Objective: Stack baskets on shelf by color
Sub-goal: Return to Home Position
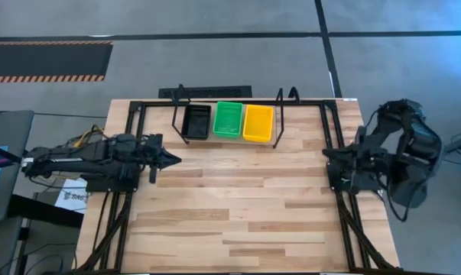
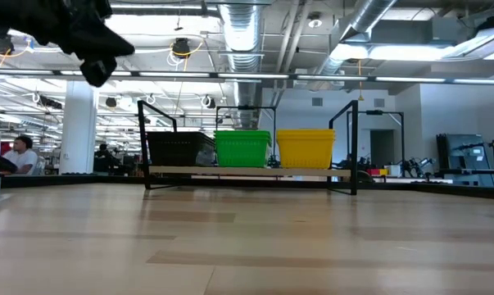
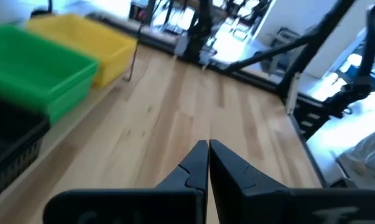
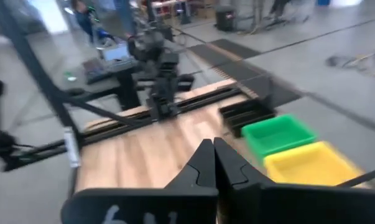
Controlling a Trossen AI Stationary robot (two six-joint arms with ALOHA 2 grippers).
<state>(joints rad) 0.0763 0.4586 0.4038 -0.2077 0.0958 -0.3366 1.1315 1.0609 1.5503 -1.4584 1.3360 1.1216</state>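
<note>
Black perforated plastic baskets (image 1: 196,121), green baskets (image 1: 228,120) & yellow baskets (image 1: 258,123) sit colour-sorted on wire-framed light-wood shelf (image 2: 247,171), so L gripper (image 1: 173,160) & R gripper (image 1: 327,156), both pressed together & empty, park clear at table sides.

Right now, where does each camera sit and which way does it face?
High view: overhead, looking straight down on the table; left tool and right tool at its sides.
Low view: tabletop height, level toward the shelf; left arm at top left.
Left wrist view: past its shut tool toward green baskets and yellow baskets.
Right wrist view: past its shut tool toward the left arm.
Shared: all four show green and yellow baskets.
</note>
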